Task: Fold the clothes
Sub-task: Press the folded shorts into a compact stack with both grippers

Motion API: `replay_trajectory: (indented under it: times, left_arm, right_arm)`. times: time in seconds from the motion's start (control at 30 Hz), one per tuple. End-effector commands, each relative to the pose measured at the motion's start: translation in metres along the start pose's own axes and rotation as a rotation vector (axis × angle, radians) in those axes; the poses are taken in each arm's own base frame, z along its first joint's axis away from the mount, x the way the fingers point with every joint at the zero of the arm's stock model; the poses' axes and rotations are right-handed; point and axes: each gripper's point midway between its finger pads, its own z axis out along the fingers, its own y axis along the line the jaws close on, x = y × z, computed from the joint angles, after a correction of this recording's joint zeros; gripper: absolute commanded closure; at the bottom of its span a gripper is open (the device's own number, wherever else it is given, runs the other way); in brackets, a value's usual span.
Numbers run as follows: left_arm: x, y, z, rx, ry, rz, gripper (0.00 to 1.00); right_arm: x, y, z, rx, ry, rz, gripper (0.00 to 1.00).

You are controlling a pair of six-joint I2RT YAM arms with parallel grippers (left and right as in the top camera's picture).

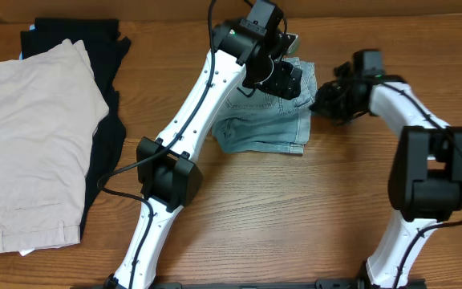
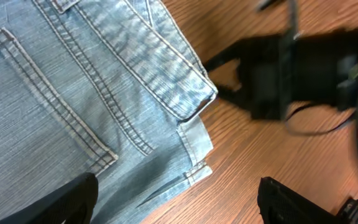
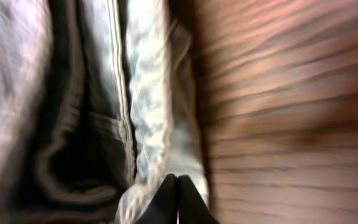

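Shorts, lying folded on counter far-middle, look light, soft but thick at seams, not slippery, so pinch waistband or hem edge thru both layers; left end effector spread wide, empty, over them; right end effector closed tight, seemingly empty, beside their edge.

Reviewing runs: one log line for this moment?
shorts: folded on table | left fingers: open over shorts | right fingers: shut at shorts' edge
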Motion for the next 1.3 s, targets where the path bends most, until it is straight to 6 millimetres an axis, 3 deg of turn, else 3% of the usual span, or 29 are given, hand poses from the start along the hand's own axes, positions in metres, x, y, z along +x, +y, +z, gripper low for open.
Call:
replay_trajectory:
  times: [0.0, 0.1, 0.2, 0.43, 0.6, 0.7, 0.83, 1.0, 1.1, 1.27]
  left_arm:
    - [-0.012, 0.000, -0.022, 0.021, -0.054, -0.005, 0.16]
    - [-0.017, 0.010, -0.044, 0.010, -0.085, -0.012, 0.16]
    - [-0.018, 0.023, -0.067, -0.009, -0.108, -0.019, 0.16]
    - [-0.005, 0.072, -0.095, -0.068, -0.082, -0.027, 0.15]
    - [0.006, 0.113, -0.109, -0.175, -0.060, -0.096, 0.15]
    - [0.009, 0.128, -0.116, -0.200, -0.061, -0.124, 0.15]
    - [0.012, 0.138, -0.121, -0.211, -0.060, -0.146, 0.15]
    - [0.013, 0.143, -0.122, -0.239, -0.056, -0.148, 0.14]
    - [0.013, 0.144, -0.122, -0.246, -0.056, -0.147, 0.14]
    - [0.012, 0.145, -0.122, -0.248, -0.059, -0.147, 0.14]
  right_arm:
    - [-0.037, 0.017, -0.066, -0.073, -0.136, -0.006, 0.92]
    - [-0.044, 0.017, -0.093, -0.077, -0.190, -0.010, 0.68]
    - [-0.045, 0.019, -0.098, -0.078, -0.201, -0.038, 0.50]
    - [-0.016, 0.049, -0.062, -0.048, -0.120, -0.253, 0.22]
    - [-0.001, 0.065, -0.037, -0.007, -0.088, -0.374, 0.19]
    - [0.005, 0.072, -0.022, -0.008, -0.069, -0.432, 0.24]
    - [0.005, 0.062, -0.007, 0.034, -0.057, -0.431, 0.42]
    - [0.005, 0.064, -0.011, 0.036, -0.056, -0.423, 0.96]
    - [0.006, 0.077, -0.028, 0.017, -0.052, -0.419, 0.96]
    - [0.012, 0.106, -0.081, 0.016, -0.039, -0.340, 0.96]
